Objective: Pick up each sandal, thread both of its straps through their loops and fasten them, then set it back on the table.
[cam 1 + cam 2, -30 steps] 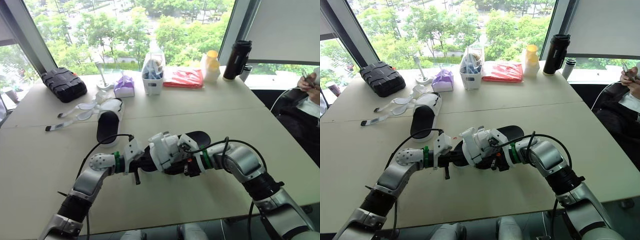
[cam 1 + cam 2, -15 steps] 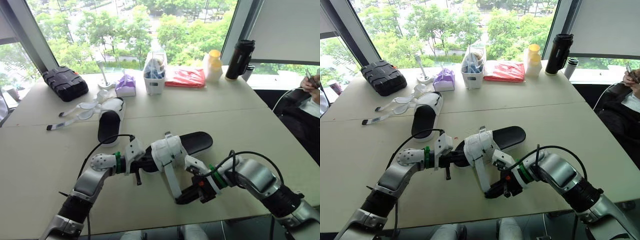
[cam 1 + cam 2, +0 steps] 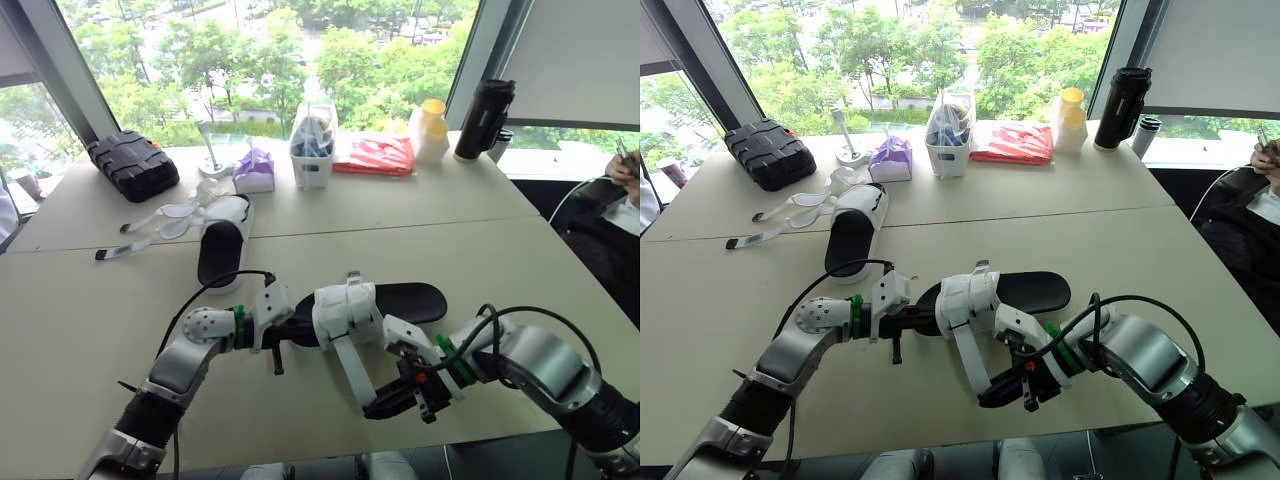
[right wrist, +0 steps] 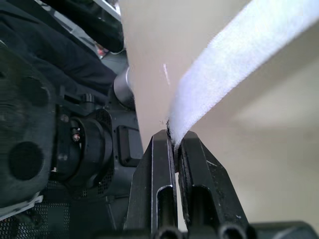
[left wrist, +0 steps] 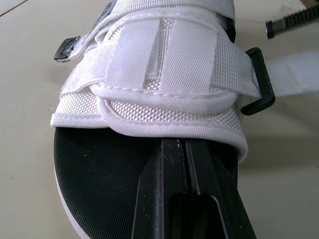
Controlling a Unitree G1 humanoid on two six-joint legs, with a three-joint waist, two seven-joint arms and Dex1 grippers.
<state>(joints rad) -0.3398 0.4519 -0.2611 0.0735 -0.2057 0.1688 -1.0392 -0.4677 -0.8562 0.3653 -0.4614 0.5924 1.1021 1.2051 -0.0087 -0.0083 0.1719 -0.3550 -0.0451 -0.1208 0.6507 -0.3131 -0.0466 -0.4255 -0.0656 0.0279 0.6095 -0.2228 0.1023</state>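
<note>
A black-soled sandal [image 3: 400,298] with white straps lies on the table [image 3: 520,250] in front of me. My left gripper [image 3: 296,333] is shut on one end of its sole, seen close in the left wrist view [image 5: 185,145] just below the white strap [image 5: 164,69] and a black loop [image 5: 259,94]. A long white strap [image 3: 350,365] runs from the sandal toward the table's front edge. My right gripper [image 3: 374,408] is shut on its tip, with the strap [image 4: 234,64] pinched between the fingers [image 4: 192,164]. A second sandal [image 3: 222,245] lies farther left, its straps [image 3: 150,225] loose.
Along the far edge stand a black case [image 3: 133,165], a purple pack [image 3: 253,170], a white basket [image 3: 310,150], a red bag [image 3: 372,155], yellow-capped bottles [image 3: 430,130] and a black flask [image 3: 482,118]. A person [image 3: 625,165] sits at the far right.
My right gripper has drawn back from the sandal toward the table's front edge, pulling the white strap out long. The sandal has slid a little to the right.
</note>
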